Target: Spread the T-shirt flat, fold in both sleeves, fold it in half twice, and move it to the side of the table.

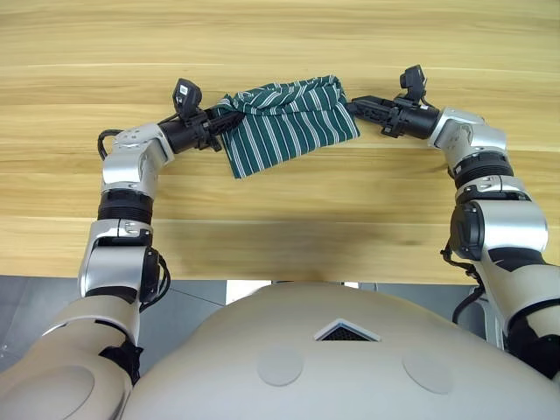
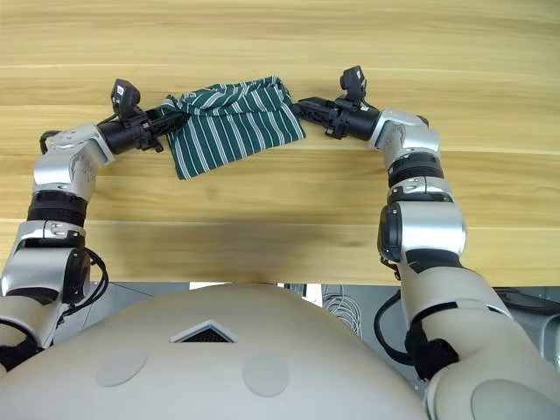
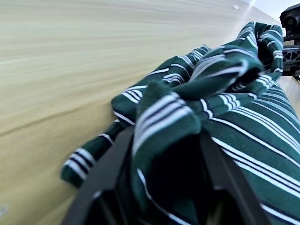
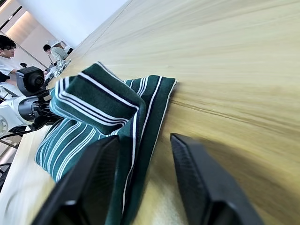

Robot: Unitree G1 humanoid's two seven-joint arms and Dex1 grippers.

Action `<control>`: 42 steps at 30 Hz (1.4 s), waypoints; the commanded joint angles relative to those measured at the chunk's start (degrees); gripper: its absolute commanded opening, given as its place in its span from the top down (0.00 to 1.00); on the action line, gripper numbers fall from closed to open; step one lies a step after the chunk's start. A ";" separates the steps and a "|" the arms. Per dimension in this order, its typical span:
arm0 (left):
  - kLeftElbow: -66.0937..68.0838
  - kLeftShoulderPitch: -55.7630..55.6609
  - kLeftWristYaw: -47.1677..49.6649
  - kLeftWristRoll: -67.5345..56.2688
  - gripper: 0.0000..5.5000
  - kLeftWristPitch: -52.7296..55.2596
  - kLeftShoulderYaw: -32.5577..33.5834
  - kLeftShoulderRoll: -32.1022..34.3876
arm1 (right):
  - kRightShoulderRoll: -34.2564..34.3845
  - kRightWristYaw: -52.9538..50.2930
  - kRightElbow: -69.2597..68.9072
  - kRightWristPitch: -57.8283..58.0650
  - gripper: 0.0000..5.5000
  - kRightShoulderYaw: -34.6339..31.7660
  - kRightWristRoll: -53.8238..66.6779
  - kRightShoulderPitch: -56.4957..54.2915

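While the head views show one T-shirt (image 1: 289, 122), green with white stripes, bunched on the wooden table (image 1: 280, 227) between two grippers, the wrist views add grip detail. Left gripper (image 1: 219, 122): fingers (image 3: 105, 171) clamped on a wad of fabric at the shirt's left end. Right gripper (image 1: 357, 108): fingers (image 4: 201, 183) spread, hem lying between them, probably not pinched; the angle is poor.
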 commanded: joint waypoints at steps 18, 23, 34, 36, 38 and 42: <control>-20.42 8.96 1.28 -5.16 0.22 -9.65 15.57 -0.08 | 1.56 3.48 -18.38 -7.81 0.04 -6.22 4.01 5.99; -40.13 18.82 16.09 -2.01 0.25 -24.33 19.43 -10.52 | 4.56 3.12 -41.02 -15.27 0.13 -3.17 5.57 16.21; -40.01 27.10 34.43 5.12 0.39 -36.16 19.72 -21.26 | 10.43 -10.87 -45.53 -17.39 0.50 13.23 -8.09 14.79; -39.21 27.64 34.73 5.08 0.39 -37.29 19.27 -21.45 | 11.22 -13.37 -42.53 -17.26 0.57 15.06 -10.62 13.30; -38.77 27.82 34.98 4.76 0.39 -37.96 19.09 -21.43 | 11.68 -14.38 -40.54 -17.56 0.63 15.82 -11.46 12.37; -38.02 27.90 35.28 3.98 0.39 -38.74 18.93 -21.06 | 12.61 -15.61 -36.36 -18.00 0.78 16.44 -12.08 10.48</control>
